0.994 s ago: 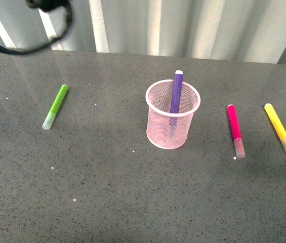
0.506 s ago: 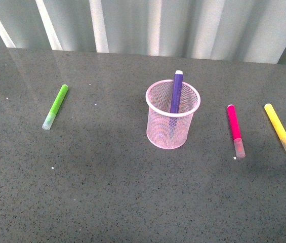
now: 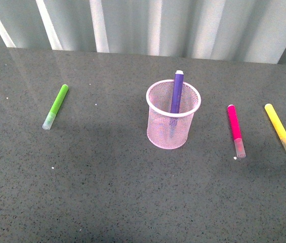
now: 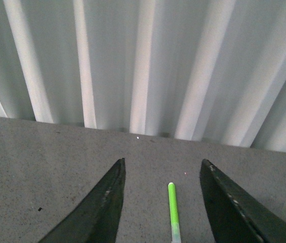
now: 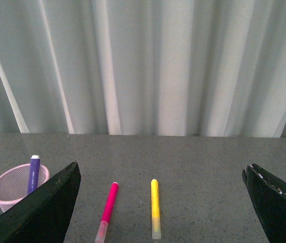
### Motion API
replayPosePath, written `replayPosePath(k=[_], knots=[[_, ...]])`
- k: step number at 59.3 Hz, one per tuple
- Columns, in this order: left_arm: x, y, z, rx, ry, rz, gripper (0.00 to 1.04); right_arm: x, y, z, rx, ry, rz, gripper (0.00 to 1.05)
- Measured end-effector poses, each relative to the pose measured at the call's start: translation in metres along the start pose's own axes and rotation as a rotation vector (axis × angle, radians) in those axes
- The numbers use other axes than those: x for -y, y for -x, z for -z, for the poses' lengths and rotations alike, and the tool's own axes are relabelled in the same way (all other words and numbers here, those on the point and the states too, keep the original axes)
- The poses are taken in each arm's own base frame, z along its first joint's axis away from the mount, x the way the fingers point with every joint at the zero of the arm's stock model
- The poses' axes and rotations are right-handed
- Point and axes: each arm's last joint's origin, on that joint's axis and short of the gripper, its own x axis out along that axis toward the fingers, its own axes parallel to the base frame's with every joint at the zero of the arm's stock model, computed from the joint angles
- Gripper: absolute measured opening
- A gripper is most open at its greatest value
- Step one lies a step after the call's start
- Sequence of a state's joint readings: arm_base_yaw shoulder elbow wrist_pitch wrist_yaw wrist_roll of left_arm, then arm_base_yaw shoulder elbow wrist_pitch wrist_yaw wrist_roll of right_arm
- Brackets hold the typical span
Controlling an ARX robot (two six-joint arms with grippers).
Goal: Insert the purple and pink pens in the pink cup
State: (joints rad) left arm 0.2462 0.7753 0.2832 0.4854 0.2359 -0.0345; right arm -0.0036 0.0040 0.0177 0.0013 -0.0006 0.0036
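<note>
Upright in the pink cup [image 3: 158, 126]: purple pen [image 3: 176, 93], lower end seemingly on its floor. Flat on the table [image 3: 107, 177], right of the cup and apart: pink pen [image 3: 234, 124]. Spread wide, empty: left gripper [image 4: 163, 163] and right gripper [image 5: 161, 166].

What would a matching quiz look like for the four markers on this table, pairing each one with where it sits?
Column one:
1. purple marker
2. pink marker
3. lime-green marker
4. yellow marker

Column two:
A. lying farthest right
B. lying alone, left of the cup
C. standing in the pink mesh cup
D. lying on the table just right of the cup

Pairs: 1-C, 2-D, 3-B, 4-A
</note>
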Motion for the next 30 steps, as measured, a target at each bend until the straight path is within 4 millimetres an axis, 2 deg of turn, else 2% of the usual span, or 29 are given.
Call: replayPosePath(k=[11,30], knots=[[0.015,0.018,0.023,0.006,-0.019,0.004,0.04,0.0,0.0,0.0,0.0,0.0,0.0,0.98],[0.033,0.038,0.043,0.003,-0.029,0.008,0.04,0.0,0.0,0.0,0.0,0.0,0.0,0.98]])
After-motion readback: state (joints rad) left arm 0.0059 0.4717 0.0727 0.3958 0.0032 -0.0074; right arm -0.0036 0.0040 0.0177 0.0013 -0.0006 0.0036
